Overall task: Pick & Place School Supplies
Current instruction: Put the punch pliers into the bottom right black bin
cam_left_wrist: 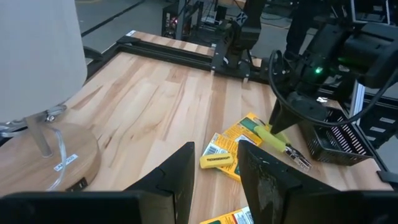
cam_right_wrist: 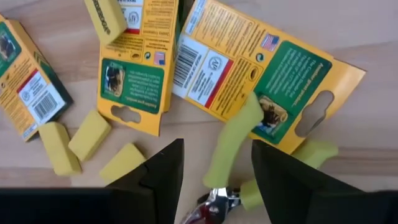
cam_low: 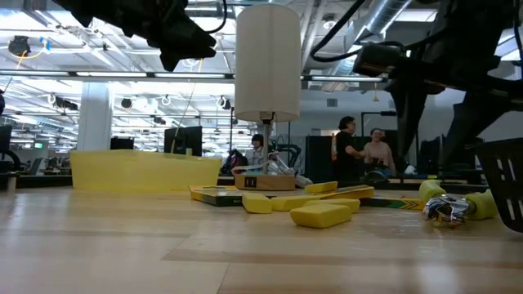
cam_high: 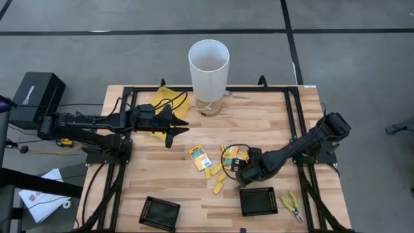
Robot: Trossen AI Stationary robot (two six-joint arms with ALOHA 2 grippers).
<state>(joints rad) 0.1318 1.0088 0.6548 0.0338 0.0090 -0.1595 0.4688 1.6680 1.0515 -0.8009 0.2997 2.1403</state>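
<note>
My right gripper (cam_high: 241,173) hangs open low over the middle-right of the table, at a cluster of supplies. In its wrist view the gripper (cam_right_wrist: 216,180) straddles one yellow-green handle of a small pair of pliers (cam_right_wrist: 235,146) lying partly on a yellow-orange packet (cam_right_wrist: 261,74). The other handle (cam_right_wrist: 314,152) shows beyond one finger. Two more packets (cam_right_wrist: 134,68) (cam_right_wrist: 25,93) and short yellow pieces (cam_right_wrist: 87,140) lie flat nearby. A second pair of pliers (cam_high: 292,207) rests near the right tray. My left gripper (cam_high: 174,127) waits open, raised over the far-left of the table. My right gripper points down at the pliers with one handle (cam_right_wrist: 239,134) between its open fingers. I cannot tell whether either finger touches it. The pliers lie on the packet and the table, metal nose (cam_low: 445,211) down on the wood.
A white lamp (cam_high: 208,65) on a wooden base stands at the far middle edge. The translucent yellow pouch (cam_high: 167,103) lies under the left arm. Two square black trays (cam_high: 159,212) (cam_high: 258,200) sit by the near edge. Bare wood spreads left of the cluster. People stand in the room behind.
</note>
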